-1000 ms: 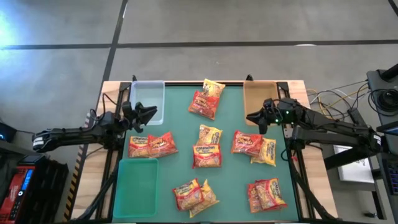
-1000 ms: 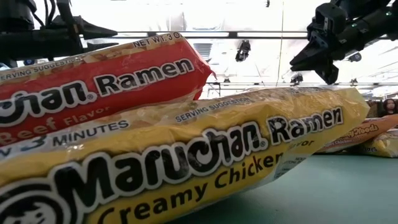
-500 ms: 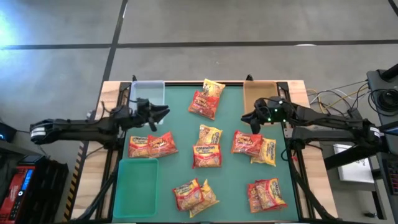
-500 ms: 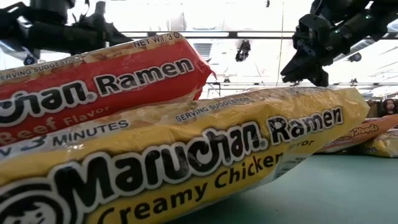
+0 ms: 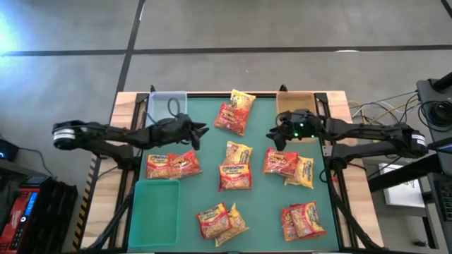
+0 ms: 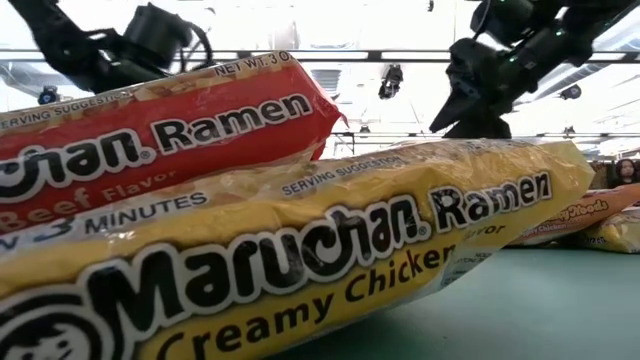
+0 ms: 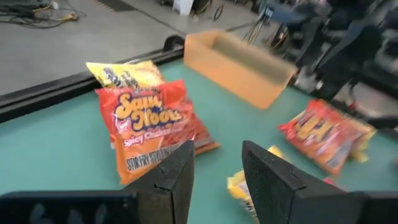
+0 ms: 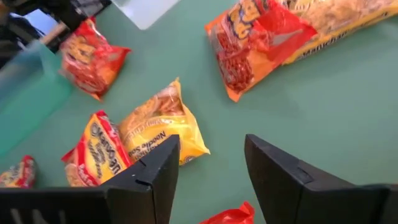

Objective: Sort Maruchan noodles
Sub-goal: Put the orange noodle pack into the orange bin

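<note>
Crinkly red and yellow plastic Maruchan noodle packets (image 5: 235, 166) scattered over the green surface (image 5: 205, 176), none gripped.

Just ahead of the left claw (image 5: 200, 131): red-orange packet (image 7: 149, 127) overlapping a yellow one (image 7: 124, 74), tan rectangular tray (image 7: 239, 68) beyond. Left claw fingers (image 7: 173, 180) parted, empty. Below and ahead of the right claw (image 5: 272, 137): yellow packet (image 8: 163, 124) beside a red one (image 8: 96, 152). Right claw fingers (image 8: 152, 171) spread, holding nothing. Clear tray (image 5: 167, 111) and green tray (image 5: 154, 212) behind the left claw.
</note>
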